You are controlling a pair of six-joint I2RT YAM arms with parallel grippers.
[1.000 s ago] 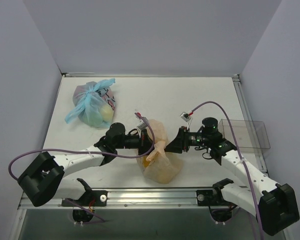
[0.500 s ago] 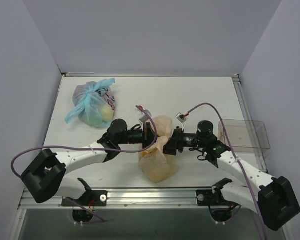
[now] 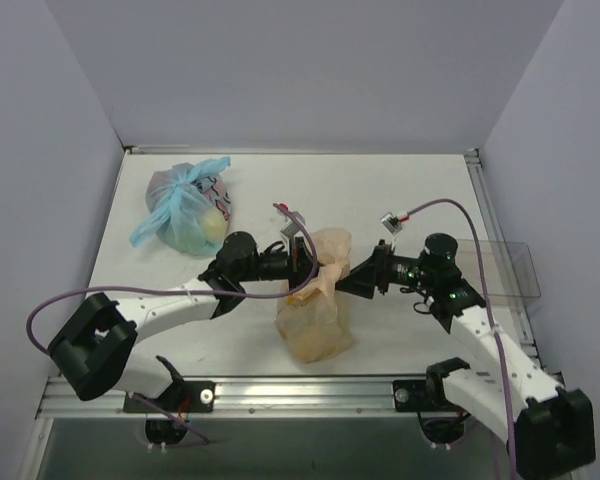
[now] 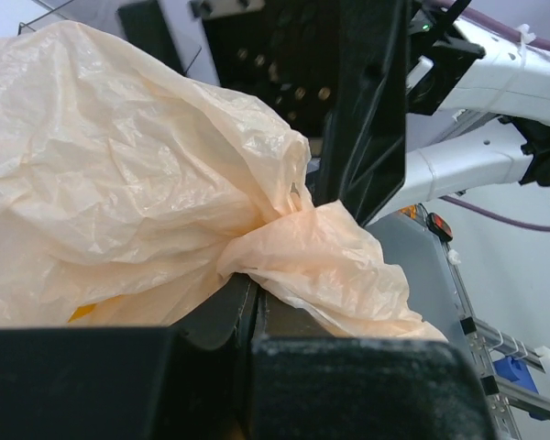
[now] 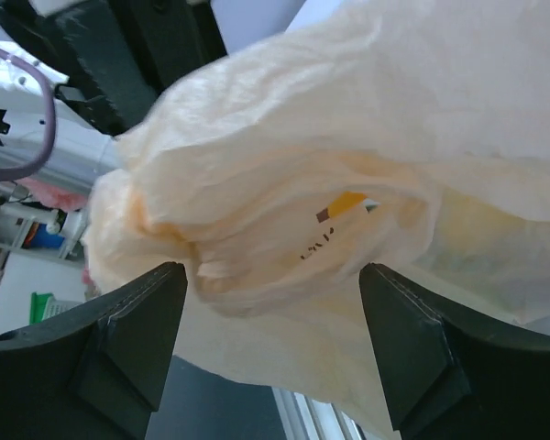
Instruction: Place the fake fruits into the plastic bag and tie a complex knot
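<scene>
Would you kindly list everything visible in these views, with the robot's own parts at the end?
plastic bag: one, translucent peach-orange, middle of the table, its top bunched between the two hands.
blue-handled bag: one, clear with light-blue tied handles, far left; a yellow-green fruit shows inside.
clear box: one, transparent, right edge of the table.
table: one, white.
cables: two, purple, one along each arm.
left hand: one, black, shut on the plastic bag's top.
right hand: one, black, open, at the bag.

text: none legible | plastic bag [image 5: 284,156] | print [image 5: 323,240]: perhaps lettering, too blurred
</scene>
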